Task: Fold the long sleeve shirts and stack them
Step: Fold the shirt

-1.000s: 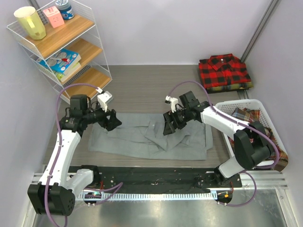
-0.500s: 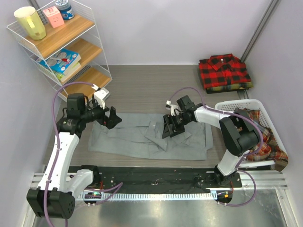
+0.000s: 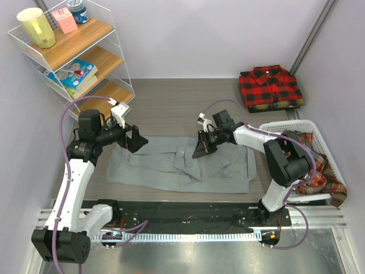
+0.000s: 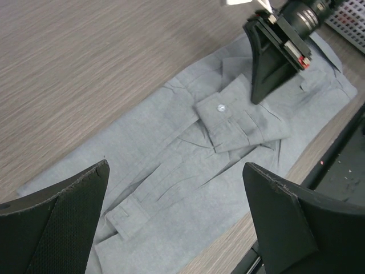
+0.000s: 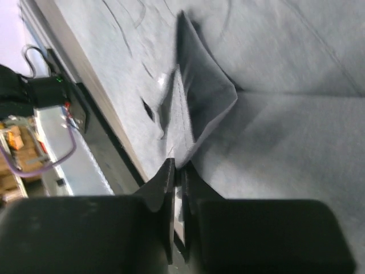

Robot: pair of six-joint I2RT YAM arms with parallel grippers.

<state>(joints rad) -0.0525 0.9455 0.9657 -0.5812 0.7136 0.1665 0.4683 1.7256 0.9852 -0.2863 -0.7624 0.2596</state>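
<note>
A plain grey long sleeve shirt (image 3: 165, 171) lies spread flat near the table's front edge. My right gripper (image 3: 201, 149) is down on its middle, shut on a raised fold of a sleeve near the cuff (image 5: 199, 103); in the right wrist view the cloth is pinched between the fingertips of the gripper (image 5: 178, 165). My left gripper (image 3: 137, 141) hovers open over the shirt's left part, and the grey shirt (image 4: 188, 188) shows between its wide jaws, gripper (image 4: 175, 168) holding nothing. A folded red-and-black checked shirt (image 3: 269, 85) lies at the back right.
A white basket (image 3: 288, 127) at the right holds plaid shirts (image 3: 316, 165). A wire shelf unit (image 3: 74, 51) with a cup, books and boxes stands at the back left. A black rail (image 3: 188, 214) runs along the near edge.
My right gripper has shut on the grey shirt's sleeve fold. My left gripper has opened wider and shifted slightly back over the shirt's left part.
</note>
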